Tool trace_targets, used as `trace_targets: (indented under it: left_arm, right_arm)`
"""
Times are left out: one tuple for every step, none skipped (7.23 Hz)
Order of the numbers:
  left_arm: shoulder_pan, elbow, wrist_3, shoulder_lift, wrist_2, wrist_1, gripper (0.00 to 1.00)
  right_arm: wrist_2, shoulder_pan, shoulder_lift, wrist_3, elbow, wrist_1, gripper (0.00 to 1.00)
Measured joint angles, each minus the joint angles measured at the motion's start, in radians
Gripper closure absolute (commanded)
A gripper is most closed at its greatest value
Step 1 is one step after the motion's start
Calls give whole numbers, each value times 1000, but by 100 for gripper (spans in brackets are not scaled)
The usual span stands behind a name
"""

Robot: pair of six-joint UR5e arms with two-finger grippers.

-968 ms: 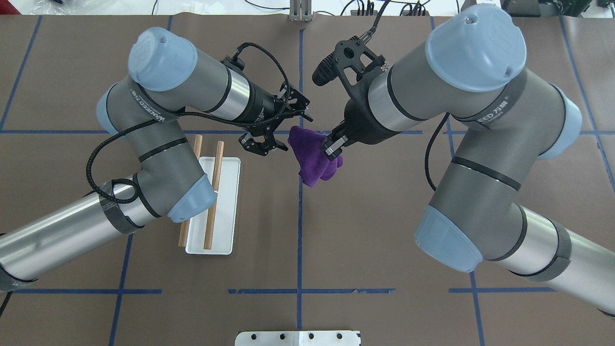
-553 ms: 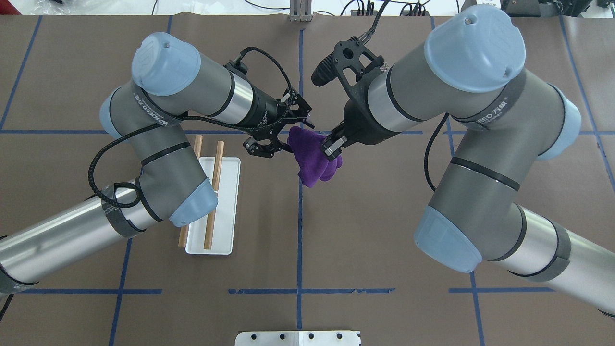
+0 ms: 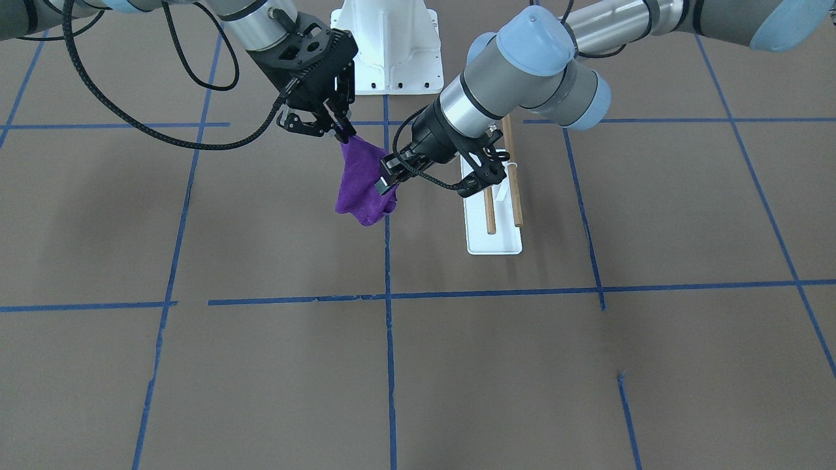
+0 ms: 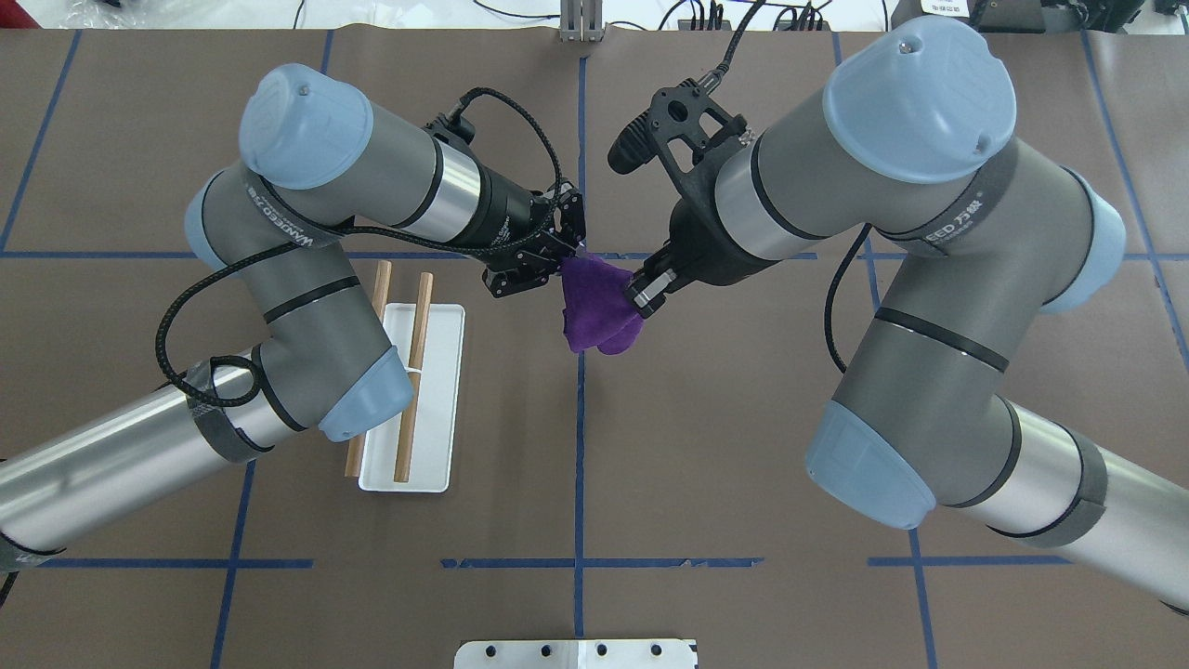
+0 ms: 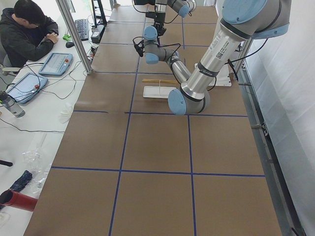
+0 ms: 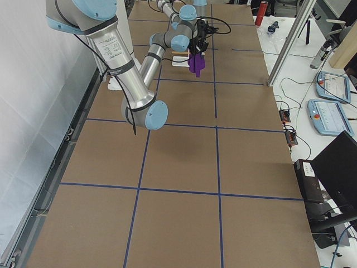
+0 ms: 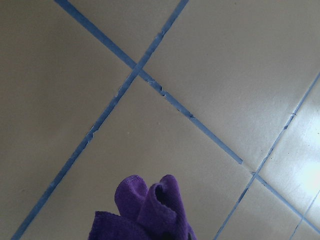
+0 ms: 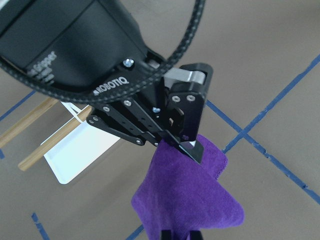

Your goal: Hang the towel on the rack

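towel (image 4: 594,311) hangs bunched above the tabletop (image 4: 706,446), left pincer (image 4: 564,265) clamped on it, right pincer opening to let go; rack (image 4: 437,400), left of it, bare. spreading and draping outstanding.

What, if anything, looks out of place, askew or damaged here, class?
Nothing is spilled or damaged. The one oddity is the towel: it hangs bunched in mid-air, pinched by the left gripper as the right gripper opens, apart from the rack, whose two wooden rods are bare.
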Motion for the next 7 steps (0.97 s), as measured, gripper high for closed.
trace_targets:
  left_arm:
    - [-5,-26,4,30,-1,1,100]
    - [-13,-59,19,68,-4,2,100]
    - [-22,-94,51,109,-7,5,100]
    - [-35,-131,101,154,-15,8,100]
    - [-62,-165,173,199,-40,10,100]
    - [-105,-187,253,235,-84,10,100]
    - [-147,-205,342,276,-119,11,100]
  right_arm:
    - [19,10,-10,2,1,-21,0]
    - [58,36,-26,2,1,-49,0]
    - [104,72,-57,-2,-2,-68,0]
    - [130,103,-92,-11,-10,-76,0]
    - [140,129,-118,-25,-30,-78,0]
    - [143,148,-131,-45,-58,-80,0]
    - [144,171,-149,-82,-88,-80,0]
